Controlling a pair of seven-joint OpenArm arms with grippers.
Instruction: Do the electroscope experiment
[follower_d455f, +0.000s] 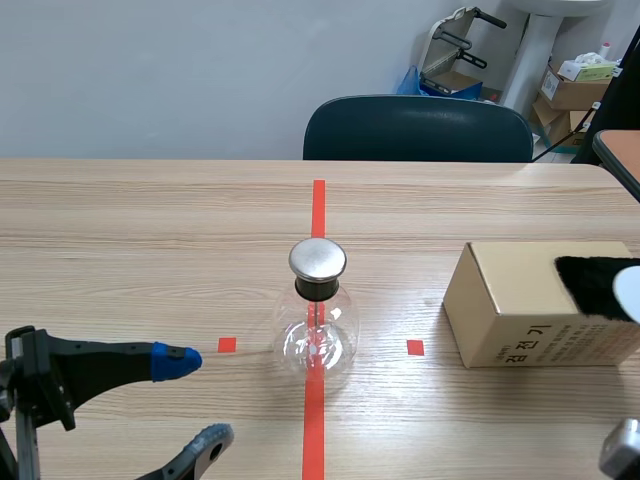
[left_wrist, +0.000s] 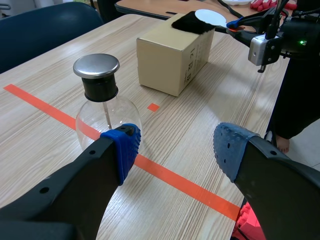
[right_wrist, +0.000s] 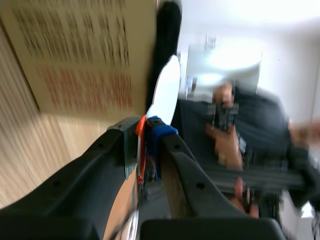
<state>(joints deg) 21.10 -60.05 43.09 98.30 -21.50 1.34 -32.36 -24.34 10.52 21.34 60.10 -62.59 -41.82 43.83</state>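
Pinching white disc (right_wrist: 162, 92) by handle (right_wrist: 141, 150) in my right gripper (right_wrist: 147, 131), at black cloth (right_wrist: 167, 30) atop box (right_wrist: 75, 50), likely charging; my left gripper (left_wrist: 175, 150) part open beside flask (left_wrist: 107, 112).

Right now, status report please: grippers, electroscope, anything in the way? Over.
Left gripper open, beside electroscope. Right gripper shut on handle of white disc, held at black cloth atop cardboard box. Electroscope upright on tape line, untouched. Nothing seen between it and box.
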